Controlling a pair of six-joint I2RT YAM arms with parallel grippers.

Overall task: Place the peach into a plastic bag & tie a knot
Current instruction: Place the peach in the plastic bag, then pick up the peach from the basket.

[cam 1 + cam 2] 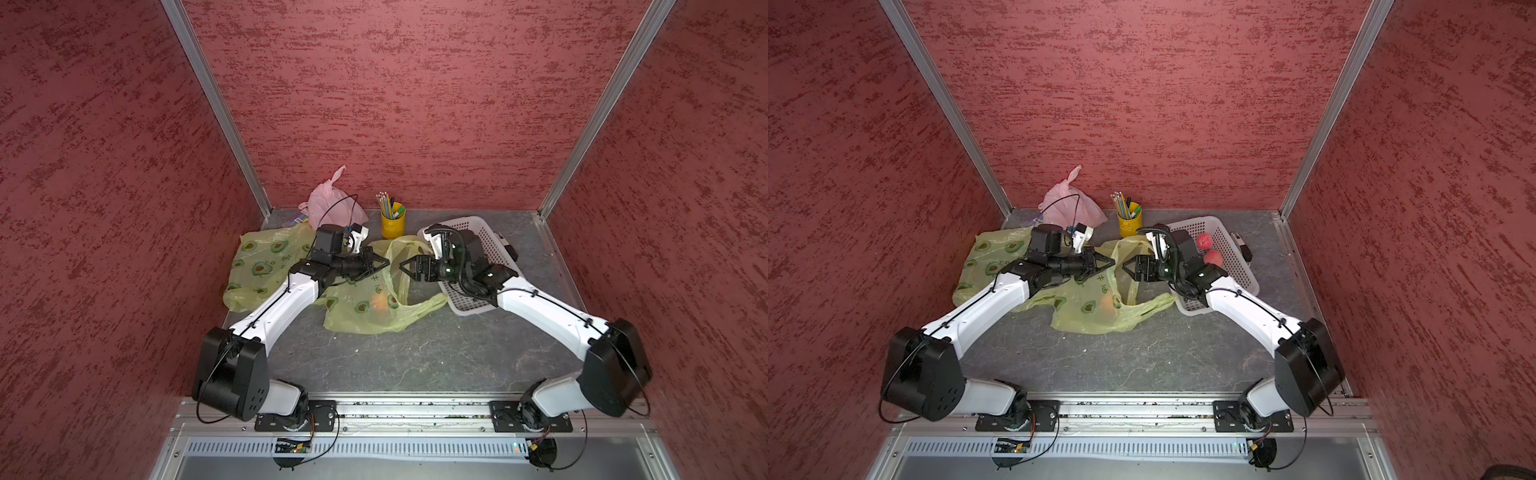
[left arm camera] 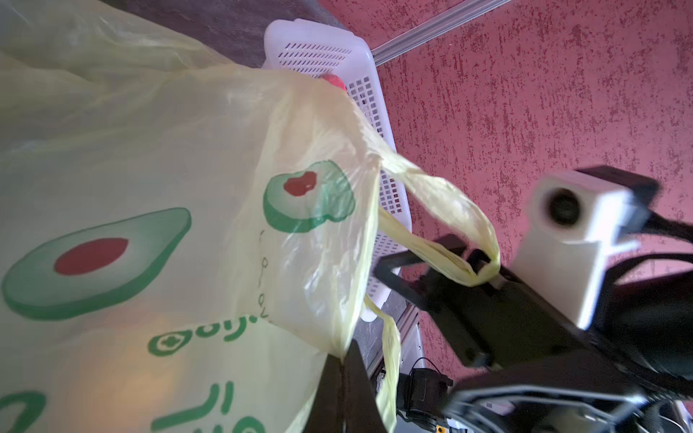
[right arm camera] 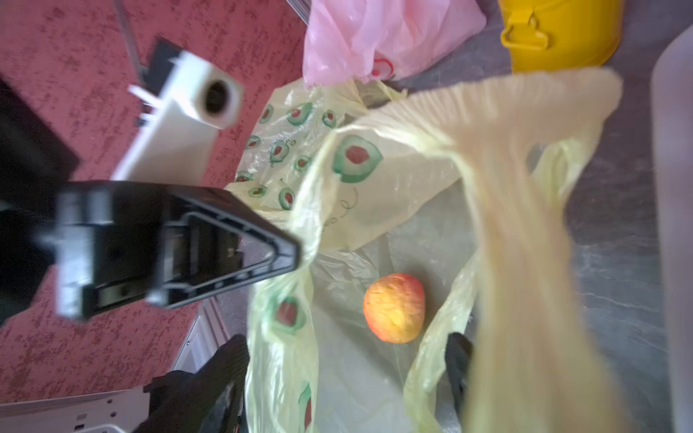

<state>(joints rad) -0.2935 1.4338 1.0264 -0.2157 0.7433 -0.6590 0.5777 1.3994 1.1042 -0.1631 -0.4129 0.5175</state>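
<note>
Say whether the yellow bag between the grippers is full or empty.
Holds one peach, visible inside the yellow bag through its open mouth.

We see a gray, stone-veined tabletop (image 1: 415, 353) enclosed by red walls. At its middle lies a yellow avocado-print bag (image 1: 357, 309), and a second avocado-print bag (image 1: 257, 262) lies crumpled to its left. Along the far edge sit a pink bag (image 1: 332, 205) and, to its right, a yellow pencil cup (image 1: 393, 226). On the right stands a white basket (image 1: 471, 309), with a small dark object (image 1: 1245, 248) just beside its right wall.
</note>
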